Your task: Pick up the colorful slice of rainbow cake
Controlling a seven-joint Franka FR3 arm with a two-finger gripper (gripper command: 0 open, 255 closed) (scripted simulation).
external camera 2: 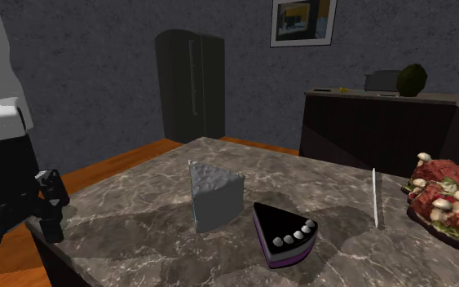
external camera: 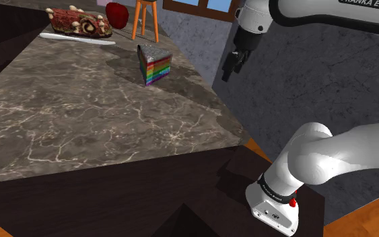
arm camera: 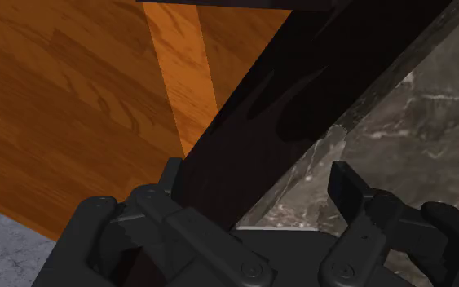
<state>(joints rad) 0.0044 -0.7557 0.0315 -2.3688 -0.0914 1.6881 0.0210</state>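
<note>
The rainbow cake slice (external camera: 156, 66) stands upright on the marble counter (external camera: 80, 114), its striped side facing the shoulder camera. In the second exterior view it shows its plain grey back (external camera 2: 216, 196). My gripper (external camera: 230, 67) hangs open past the counter's edge, to the shoulder view's right of the slice and well apart from it. In the second exterior view, the gripper (external camera 2: 46, 205) is at the far left beside the counter's corner. In the wrist view, the gripper (arm camera: 256, 174) looks down on the counter's dark side and the wooden floor, with nothing between the fingers.
A black cake slice with purple layers (external camera 2: 283, 236) sits right beside the rainbow slice. A meat dish with mushrooms (external camera: 79, 22) and a thin white strip (external camera: 77, 38) lie farther along the counter. A red apple (external camera: 118, 12) and an orange stool (external camera: 145, 18) are beyond.
</note>
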